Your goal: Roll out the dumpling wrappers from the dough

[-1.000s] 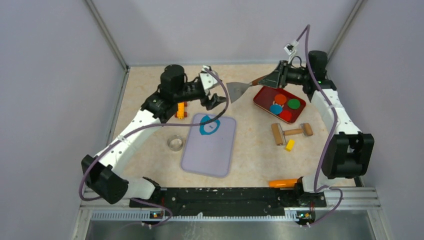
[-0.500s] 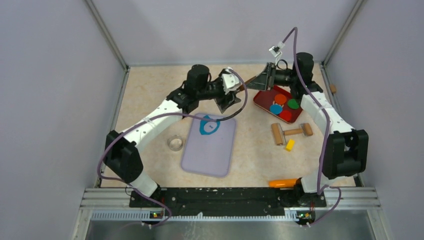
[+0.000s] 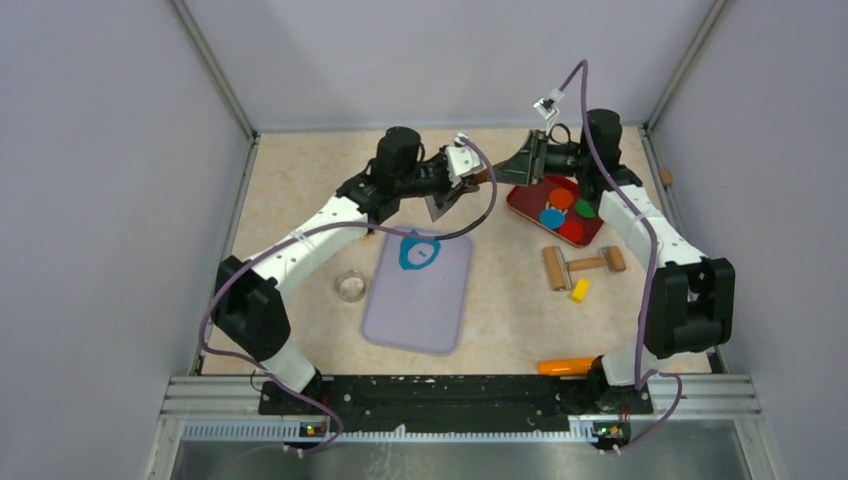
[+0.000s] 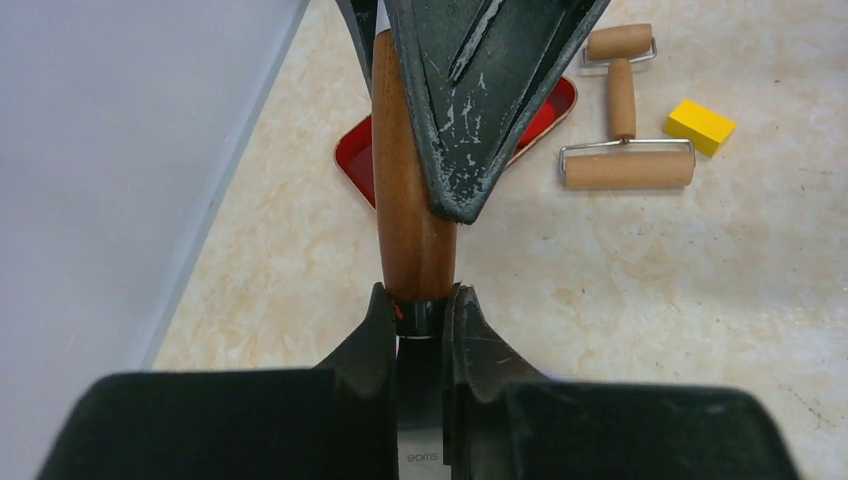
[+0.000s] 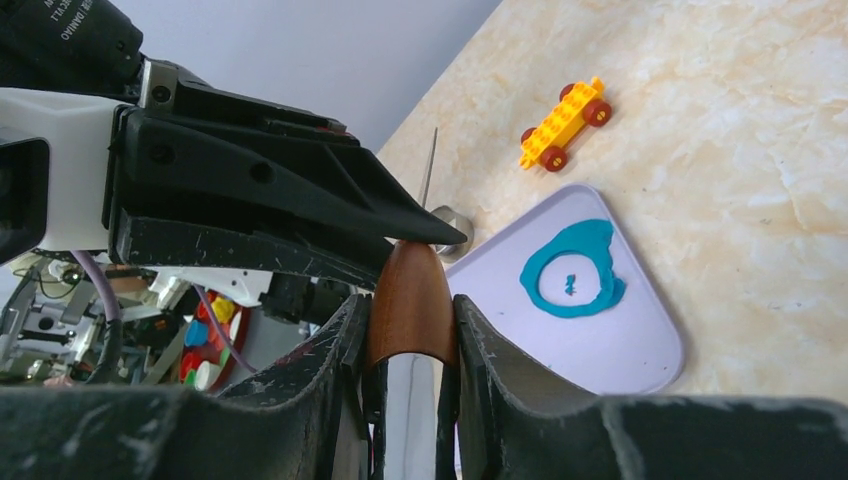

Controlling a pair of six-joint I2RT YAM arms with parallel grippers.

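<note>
Holding scraper (image 4: 410, 200) in the air over the desk's (image 3: 500, 300) far edge, gripped at both ends. Pinching its metal neck with left gripper (image 4: 418, 305), fingers pressed tight against it. Clamping the butt of its brown wooden handle with right gripper (image 5: 408, 315), fingers hugging both sides. Showing dough (image 5: 578, 240) lying flat at the far end of lavender mat (image 3: 415, 310), mid-desk: teal-blue, thin, ragged-edged ring, round hole cut through the middle, mat showing through, tiny teal crumb sitting inside the hole. Hovering both grippers above and beyond it, well apart from it. Also showing red tray (image 4: 352, 160) with coloured discs (image 3: 551, 217) toward the far right corner, wooden roller (image 3: 585, 265) and yellow block (image 3: 579, 290) just nearer than the tray, metal ring cutter (image 3: 350, 287) beside mat's left edge, yellow toy car (image 5: 560, 123) just beyond mat's far left corner.
</note>
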